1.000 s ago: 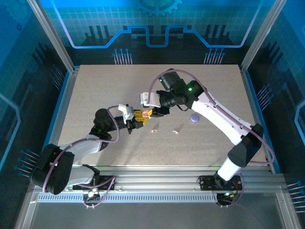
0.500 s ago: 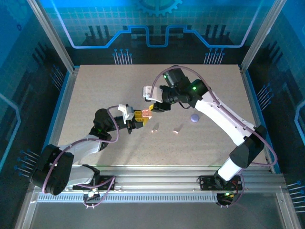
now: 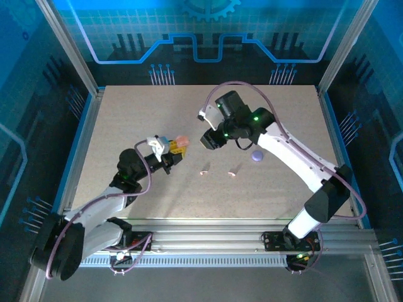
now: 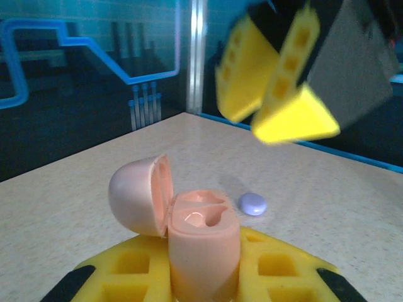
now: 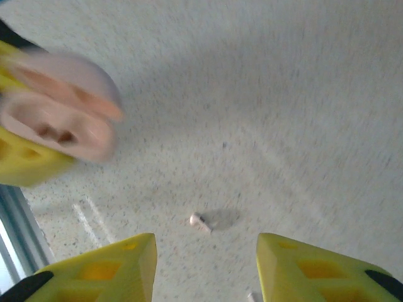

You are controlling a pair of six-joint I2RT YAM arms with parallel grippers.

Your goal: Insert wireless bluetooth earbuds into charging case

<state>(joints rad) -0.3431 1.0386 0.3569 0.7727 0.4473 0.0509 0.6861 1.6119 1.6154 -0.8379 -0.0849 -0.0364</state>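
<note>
Earbuds (image 3: 203, 171) two; pink case (image 3: 181, 143), lilac case (image 3: 256, 155)

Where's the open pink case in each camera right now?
Top external: left of centre, the pink case at the left gripper's tip.
Left wrist: bottom centre, lid swung open to the left.
Right wrist: upper left, blurred.
Shared landmark: the yellow fingers clamping it.

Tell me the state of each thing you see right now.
Pink case: lid open, held upright in the left gripper.
Left gripper: shut on the pink case.
Right gripper: open, empty.
Lilac case: closed, on the table.
Two pink earbuds: loose on the table.
</note>
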